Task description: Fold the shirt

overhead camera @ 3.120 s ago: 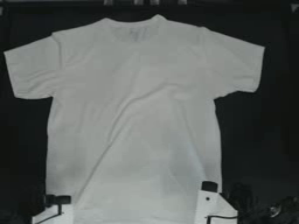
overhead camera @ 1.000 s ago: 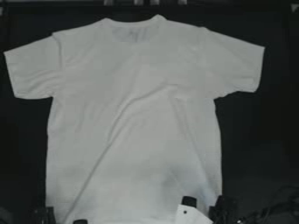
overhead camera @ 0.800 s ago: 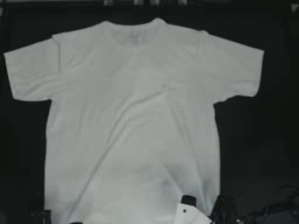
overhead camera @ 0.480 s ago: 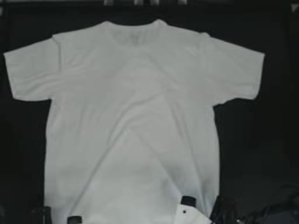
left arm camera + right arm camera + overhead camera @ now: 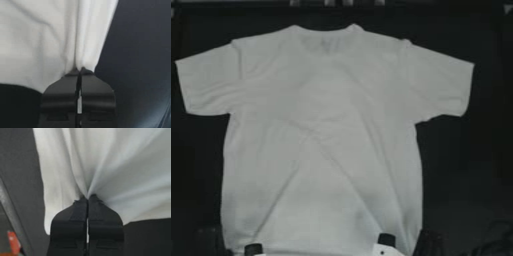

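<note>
Here's the plain white short-sleeved cotton shirt, spread flat and face up on the dark table, round neck toward the far edge, both sleeves out wide, hem down at the near edge. Long creases fan up from the hem toward the chest. At the near-left corner of the hem, the left gripper has its dark jaws pressed together on a pinch of white cloth, the fabric gathering into a tight ridge right at the tips. Over at the near-right corner, the right gripper is clamped on the hem just the same, folds streaming away from its tips. From above, both grippers barely peek in at the bottom edge. Beside the right jaws, a small red-orange piece shows near the table's edge.
</note>
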Robot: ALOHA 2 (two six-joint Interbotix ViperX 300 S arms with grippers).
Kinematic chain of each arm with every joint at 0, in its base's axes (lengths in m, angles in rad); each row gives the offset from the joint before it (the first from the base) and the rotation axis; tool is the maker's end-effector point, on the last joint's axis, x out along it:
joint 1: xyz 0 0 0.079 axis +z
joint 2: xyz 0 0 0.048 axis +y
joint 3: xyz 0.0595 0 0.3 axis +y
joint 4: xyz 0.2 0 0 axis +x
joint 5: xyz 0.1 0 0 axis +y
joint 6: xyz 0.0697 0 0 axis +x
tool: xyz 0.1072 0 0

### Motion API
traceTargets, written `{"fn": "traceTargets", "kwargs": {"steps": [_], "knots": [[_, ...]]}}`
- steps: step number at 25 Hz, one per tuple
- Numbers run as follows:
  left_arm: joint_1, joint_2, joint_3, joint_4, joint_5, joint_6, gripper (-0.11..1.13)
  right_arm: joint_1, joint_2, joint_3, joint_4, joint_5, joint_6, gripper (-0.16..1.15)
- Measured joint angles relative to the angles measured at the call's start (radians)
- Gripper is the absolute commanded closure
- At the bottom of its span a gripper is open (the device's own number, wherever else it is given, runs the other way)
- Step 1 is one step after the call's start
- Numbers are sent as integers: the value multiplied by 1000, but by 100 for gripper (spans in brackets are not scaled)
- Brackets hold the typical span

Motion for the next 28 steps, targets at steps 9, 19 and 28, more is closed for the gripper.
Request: {"fn": "traceTargets", "kwargs": {"steps": [9,19,28], "knots": [[-83,-60,-97,94,209,-147,97,52,-94,-64,-140,175,150,92],[-112,-61,-201,141,440,-169,97,69,-184,-97,-224,360,152,91],[-52,-206,-158,209,541,-120,97,-35,-347,-21,-272,414,51,91]]}}
